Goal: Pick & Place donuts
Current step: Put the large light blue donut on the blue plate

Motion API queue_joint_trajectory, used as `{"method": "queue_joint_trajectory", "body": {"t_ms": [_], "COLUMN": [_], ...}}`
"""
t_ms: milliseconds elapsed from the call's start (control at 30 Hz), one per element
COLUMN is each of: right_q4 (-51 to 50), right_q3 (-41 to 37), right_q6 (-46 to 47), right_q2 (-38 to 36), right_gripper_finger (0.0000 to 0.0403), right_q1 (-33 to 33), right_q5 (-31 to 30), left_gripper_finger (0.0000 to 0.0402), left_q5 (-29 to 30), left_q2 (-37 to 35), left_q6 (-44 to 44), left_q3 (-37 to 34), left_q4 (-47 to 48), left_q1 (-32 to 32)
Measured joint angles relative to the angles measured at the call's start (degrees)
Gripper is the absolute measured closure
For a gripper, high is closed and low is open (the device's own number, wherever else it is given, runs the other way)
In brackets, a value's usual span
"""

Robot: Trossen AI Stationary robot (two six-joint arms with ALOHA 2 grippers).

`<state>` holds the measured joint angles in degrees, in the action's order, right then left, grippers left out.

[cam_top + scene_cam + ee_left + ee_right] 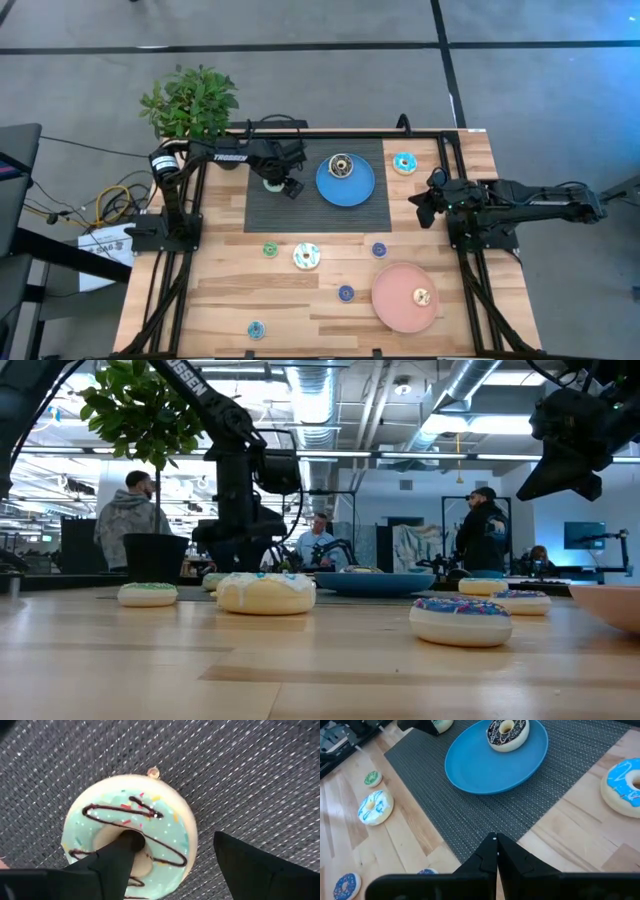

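Left wrist view, left gripper (172, 857) open around turquoise donut (130, 832) on dark mat (250, 780), blue plate (346, 181) beside, right gripper (496, 840) closed, empty.

The wooden table (230, 290) carries a dark woven mat (300, 215), with a blue plate (352, 190) and a mint donut (272, 183) on it. On the bare wood lie a pink plate (395, 305) and six donuts, among them a white one (306, 256).
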<state>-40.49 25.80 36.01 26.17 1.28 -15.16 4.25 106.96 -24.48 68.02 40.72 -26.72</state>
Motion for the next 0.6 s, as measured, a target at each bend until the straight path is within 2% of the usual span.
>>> {"method": "queue_joint_trajectory", "body": {"t_ms": [600], "right_q4": [0.0], "right_q3": [0.0], "right_q6": [0.1], "right_q2": [0.0], "right_gripper_finger": [0.0402], "right_q1": [0.0], "right_q5": [0.0], "left_gripper_finger": [0.0139], "left_q5": [0.5], "left_q2": [0.0], "left_q6": [0.3], "left_q3": [0.0], "left_q4": [-0.4], "left_q1": [0.0]}}
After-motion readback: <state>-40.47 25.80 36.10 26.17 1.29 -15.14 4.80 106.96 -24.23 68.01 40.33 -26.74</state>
